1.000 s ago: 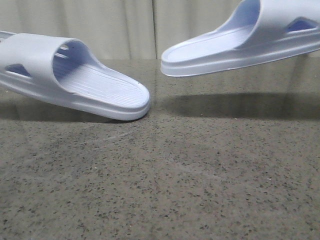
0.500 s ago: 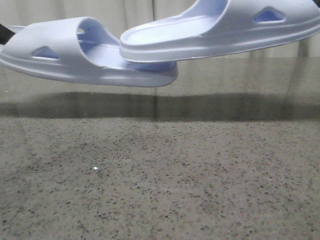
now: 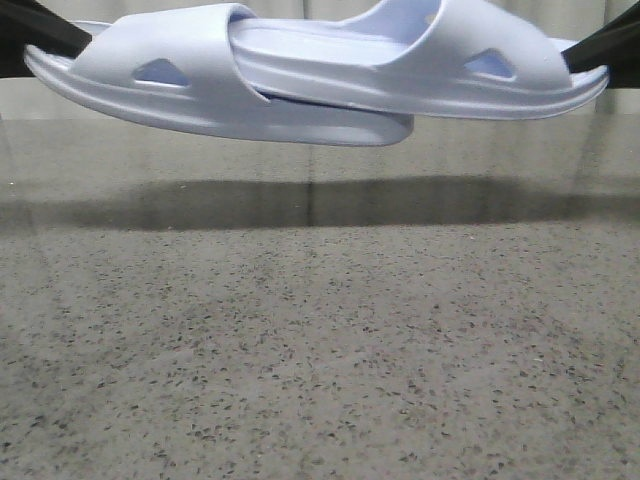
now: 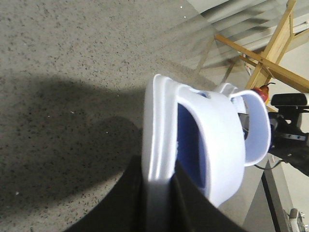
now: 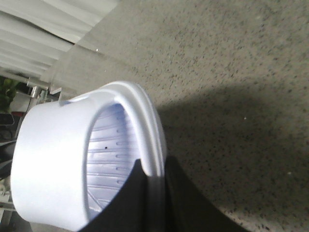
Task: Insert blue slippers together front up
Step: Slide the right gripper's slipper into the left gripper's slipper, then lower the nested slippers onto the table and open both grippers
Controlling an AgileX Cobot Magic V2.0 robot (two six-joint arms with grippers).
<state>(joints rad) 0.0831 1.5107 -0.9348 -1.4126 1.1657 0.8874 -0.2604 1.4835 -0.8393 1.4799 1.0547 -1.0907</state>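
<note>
Two pale blue slippers hang in the air above the table, heels pointing at each other. The left slipper (image 3: 170, 75) is held at its toe end by my left gripper (image 3: 35, 40), shut on the sole edge (image 4: 157, 164). The right slipper (image 3: 450, 70) is held at its toe end by my right gripper (image 3: 605, 45), shut on its sole edge (image 5: 154, 164). The right slipper's heel lies inside the left slipper, under its strap (image 3: 200, 45). In the left wrist view the right slipper's strap (image 4: 256, 130) shows beyond the left slipper's strap (image 4: 219, 145).
The speckled grey table (image 3: 320, 350) lies below, with the slippers' shadow across it. A pale curtain (image 3: 300, 8) hangs at the back. A wooden frame (image 4: 260, 58) and a dark device (image 4: 289, 101) stand beyond the table edge in the left wrist view.
The left slipper has risen and the two have come together. The right slipper's heel has slid further in under the left slipper's strap. Both grippers' dark fingers now show at the frame edges.
</note>
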